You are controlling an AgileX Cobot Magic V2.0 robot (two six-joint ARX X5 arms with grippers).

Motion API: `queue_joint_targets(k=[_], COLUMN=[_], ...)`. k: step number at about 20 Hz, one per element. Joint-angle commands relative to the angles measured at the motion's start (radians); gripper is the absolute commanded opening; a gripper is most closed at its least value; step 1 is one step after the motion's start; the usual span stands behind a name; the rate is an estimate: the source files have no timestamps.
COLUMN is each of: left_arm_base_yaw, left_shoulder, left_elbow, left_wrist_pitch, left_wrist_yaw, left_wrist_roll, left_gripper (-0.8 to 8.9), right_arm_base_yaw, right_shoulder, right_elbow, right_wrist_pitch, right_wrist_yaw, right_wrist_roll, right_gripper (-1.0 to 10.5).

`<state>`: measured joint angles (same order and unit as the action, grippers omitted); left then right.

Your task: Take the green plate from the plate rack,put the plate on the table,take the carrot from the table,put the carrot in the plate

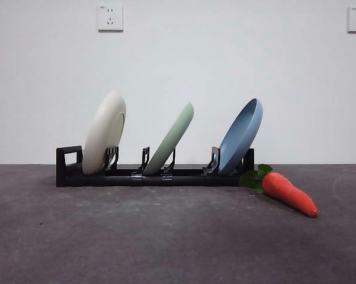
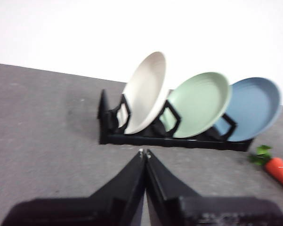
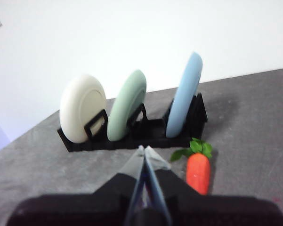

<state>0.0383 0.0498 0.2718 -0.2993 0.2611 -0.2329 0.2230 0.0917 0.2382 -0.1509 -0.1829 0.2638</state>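
Observation:
The green plate (image 1: 173, 137) stands tilted in the middle slot of the black plate rack (image 1: 154, 176), between a cream-white plate (image 1: 104, 132) and a blue plate (image 1: 241, 136). The carrot (image 1: 289, 192) lies on the table (image 1: 166, 236) just right of the rack's end, leaves toward the rack. My left gripper (image 2: 144, 152) is shut and empty, held back from the rack, facing the cream-white plate. My right gripper (image 3: 144, 149) is shut and empty, held back from the rack (image 3: 132, 134), with the carrot (image 3: 198, 172) close beside it. Neither arm shows in the front view.
A white wall with two sockets (image 1: 110, 18) stands behind the table. The cream-white plate (image 2: 146, 92) and the blue plate (image 2: 252, 108) flank the green one closely. Bare table lies in front of the rack.

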Motion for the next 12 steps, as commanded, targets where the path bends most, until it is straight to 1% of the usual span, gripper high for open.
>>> queue_joint_targets(k=[1, 4, 9, 12], left_arm_base_yaw=[0.003, 0.003, 0.003, 0.003], left_shoulder=[0.037, 0.092, 0.206, 0.273], left_elbow=[0.067, 0.161, 0.327, 0.409], left_wrist_pitch=[-0.039, -0.111, -0.266, -0.354], left_wrist_yaw=[0.054, 0.121, 0.217, 0.276], left_wrist_roll=[-0.002, 0.029, 0.147, 0.213], left_gripper=[-0.07, -0.07, -0.07, -0.08], right_arm_base_yaw=[0.001, 0.001, 0.001, 0.001], right_shoulder=[0.06, 0.147, 0.306, 0.39], right_elbow=[0.09, 0.216, 0.444, 0.562], right_wrist_pitch=[-0.066, -0.206, -0.473, -0.611], right_wrist_yaw=[-0.002, -0.003, -0.003, -0.003], right_wrist_roll=[-0.001, -0.069, -0.214, -0.28], right_gripper=[-0.1, -0.1, -0.1, -0.1])
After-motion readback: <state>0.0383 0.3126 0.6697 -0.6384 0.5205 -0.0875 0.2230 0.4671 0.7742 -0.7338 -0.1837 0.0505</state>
